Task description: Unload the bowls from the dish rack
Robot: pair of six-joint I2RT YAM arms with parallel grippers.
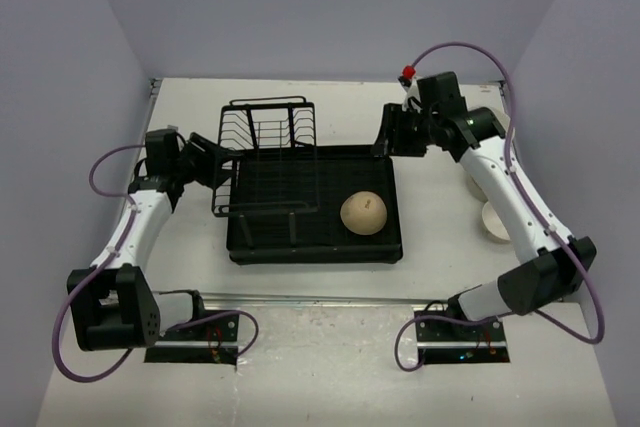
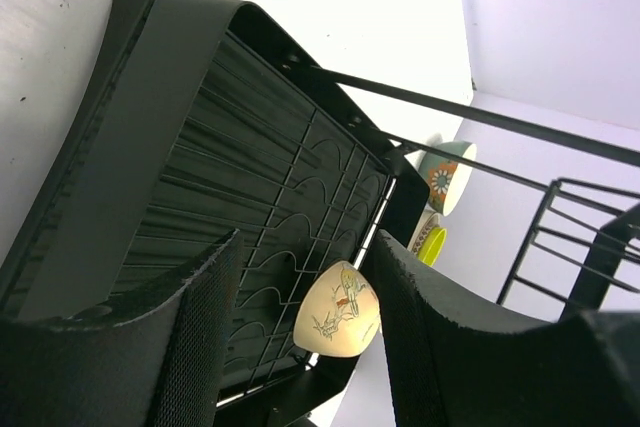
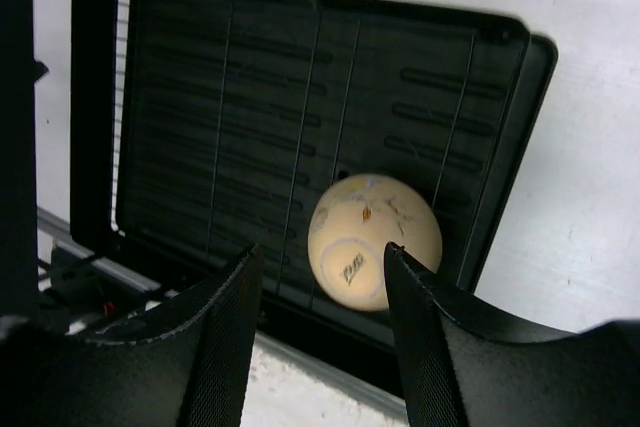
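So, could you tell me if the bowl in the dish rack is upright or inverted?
Inverted: the patterned bowl sits rim-down on the dish rack, foot ring facing up.

The right arm (image 1: 512, 195) hides most of 2 pale bowls (image 1: 492, 223) beneath it.

Light: bright, even, seemingly overhead; we note only faint shadows | Glare: table (image 2: 380, 7) blown white in left wrist view | Focus: we find near fingers (image 2: 190, 347) soft there; top view sharp | Right wrist: dimmer, slightly grainy
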